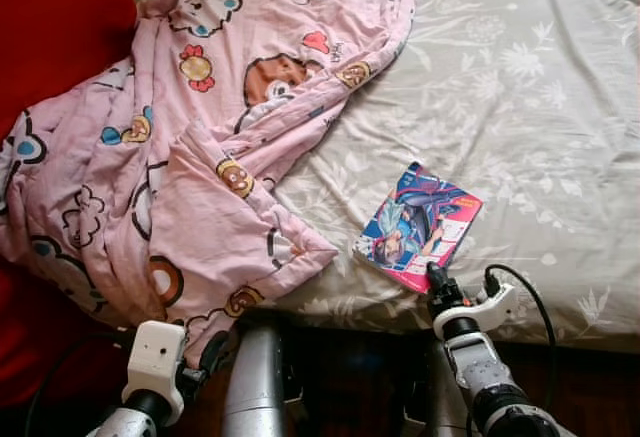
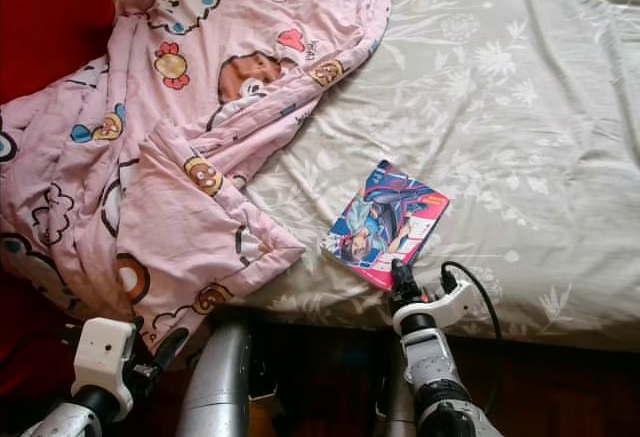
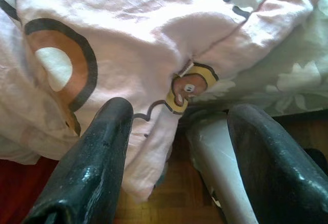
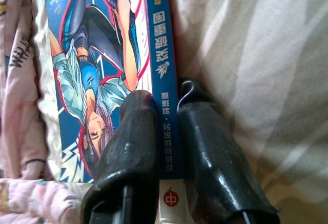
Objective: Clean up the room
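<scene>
- A comic book [image 1: 418, 225] with a bright blue and pink cover lies flat on the bed [image 1: 540, 107], near its front edge, tilted at an angle to that edge.
- The right gripper [image 4: 166, 106] is at the book's near edge; in the right wrist view its two black fingers [image 4: 130, 147] sit close together with the book's blue spine between them, one finger over the cover, the other beside the spine over the sheet. It is clamped on the book.
- The sheet [image 1: 520, 57] is pale grey with a white flower and leaf print.
- A pink blanket [image 1: 180, 137] with cartoon animal prints lies crumpled over the bed's left part, one folded corner reaching near the book but apart from it, another part hanging over the front edge.
- The left gripper [image 3: 177, 147] is raised at the bed's front edge, its fingers spread wide apart, holding nothing, near the hanging blanket.
- A red surface [image 1: 50, 17] shows to the far left of the blanket.
- Wooden floor [image 3: 169, 208] lies under the bed's edge.
</scene>
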You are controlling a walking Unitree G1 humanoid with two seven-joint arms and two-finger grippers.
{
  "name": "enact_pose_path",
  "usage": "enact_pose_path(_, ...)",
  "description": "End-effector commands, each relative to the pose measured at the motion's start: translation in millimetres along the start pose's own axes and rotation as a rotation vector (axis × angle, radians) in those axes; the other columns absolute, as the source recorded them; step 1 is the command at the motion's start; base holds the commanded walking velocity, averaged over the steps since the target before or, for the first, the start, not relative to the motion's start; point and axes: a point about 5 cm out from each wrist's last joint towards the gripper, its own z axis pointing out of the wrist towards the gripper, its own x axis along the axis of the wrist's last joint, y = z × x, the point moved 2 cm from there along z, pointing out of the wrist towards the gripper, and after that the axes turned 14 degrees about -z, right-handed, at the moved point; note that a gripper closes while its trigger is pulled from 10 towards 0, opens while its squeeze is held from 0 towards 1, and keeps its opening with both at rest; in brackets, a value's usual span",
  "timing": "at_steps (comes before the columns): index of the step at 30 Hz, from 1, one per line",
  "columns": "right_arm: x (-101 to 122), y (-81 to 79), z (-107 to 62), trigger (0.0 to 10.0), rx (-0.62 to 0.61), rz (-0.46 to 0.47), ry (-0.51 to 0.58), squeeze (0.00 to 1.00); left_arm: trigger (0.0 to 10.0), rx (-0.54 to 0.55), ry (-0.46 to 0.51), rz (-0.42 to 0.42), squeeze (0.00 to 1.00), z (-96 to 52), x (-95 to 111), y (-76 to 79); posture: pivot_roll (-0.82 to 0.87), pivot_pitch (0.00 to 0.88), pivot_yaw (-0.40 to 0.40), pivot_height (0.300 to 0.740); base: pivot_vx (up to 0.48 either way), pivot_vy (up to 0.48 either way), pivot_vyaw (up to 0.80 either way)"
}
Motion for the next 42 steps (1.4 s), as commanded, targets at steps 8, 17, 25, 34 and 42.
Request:
enact_pose_path(8,4,15.0,-16.5,0.0,-0.105,-0.159,0.131,0.0,10.0,0.031,-0.023,0.009,0.0,16.3,-11,-7.3,0.13,0.277,0.1,0.61,0.0,0.0,0.0)
enact_pose_path(17,21,11.8,-28.4,0.0,-0.108,-0.334,0.243,0.0,10.0,0.023,0.013,-0.003,0.0,43.4,-9,-3.7,0.08,0.2,0.082,0.61,0.0,0.0,0.0)
enact_pose_path(25,39,-29.8,-22.5,10.0,0.08,-0.732,0.235,0.0,10.0,0.045,0.065,-0.091,0.0,70.7,-5,4.2,0.0,0.113,0.046,0.61,0.0,0.0,0.0)
enact_pose_path(34,47,-32.9,-23.9,10.0,0.083,-0.948,0.212,0.0,10.0,0.071,0.075,-0.135,0.0,83.5,-11,4.9,-0.03,0.059,0.013,0.61,0.0,0.0,0.0)
enact_pose_path(42,47,-35.3,-27.8,10.0,0.088,-1.005,0.201,0.0,10.0,0.15,0.031,-0.177,0.0,87.1,-30,-8.4,-0.05,0.012,-0.011,0.655,0.0,0.0,0.0)
